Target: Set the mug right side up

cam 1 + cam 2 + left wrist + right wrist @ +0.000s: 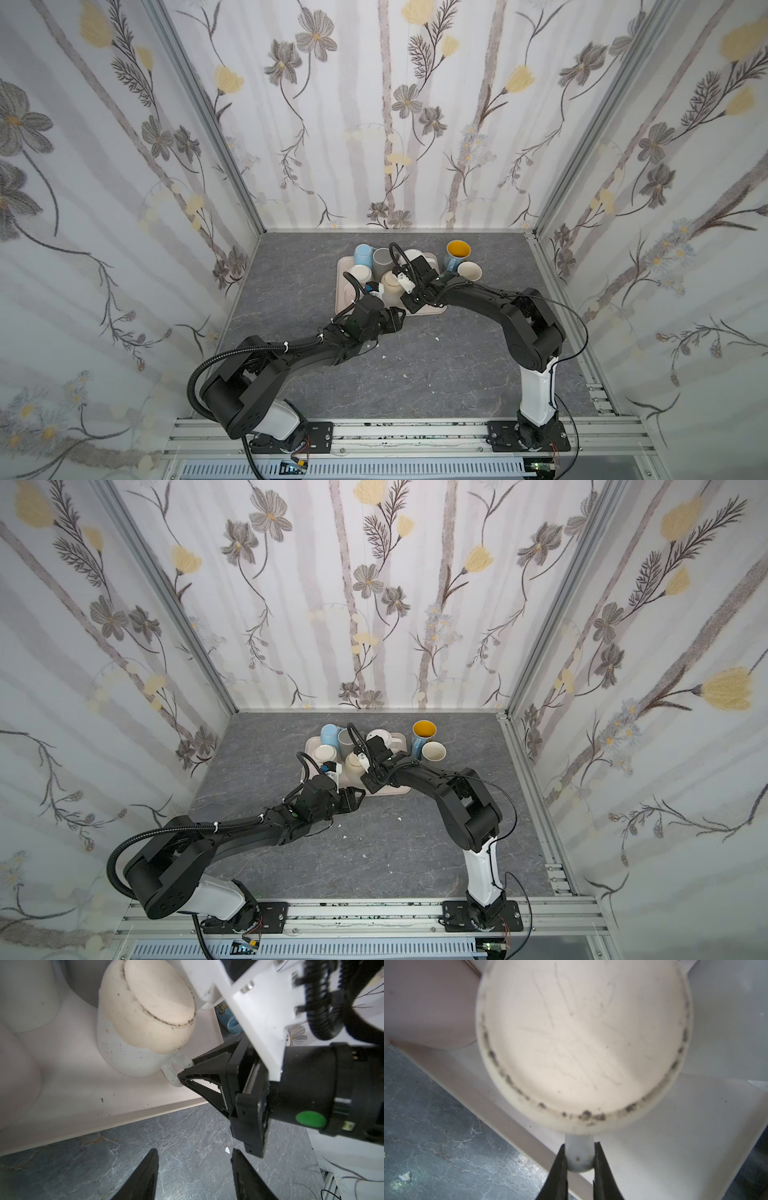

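A cream and white speckled mug (pixel 390 284) (pixel 352 763) stands bottom up on the beige tray (pixel 343 266). Its scuffed base (pixel 581 1043) fills the right wrist view, and the left wrist view shows the mug (pixel 145 1018) from the side. My right gripper (pixel 579 1148) (pixel 186 1069) is shut on the mug's handle (pixel 579 1157), one finger on each side. My left gripper (pixel 194 1151) (pixel 400 315) hangs open over the grey table just in front of the tray's front edge, with nothing between its fingers.
Several other mugs crowd the back of the tray, among them a light blue one (pixel 363 253) and a grey one (pixel 381 259). To the right of the tray a blue mug with a yellow inside (pixel 458 252) and a cream mug (pixel 469 272) stand upright. Small white chips lie on the table.
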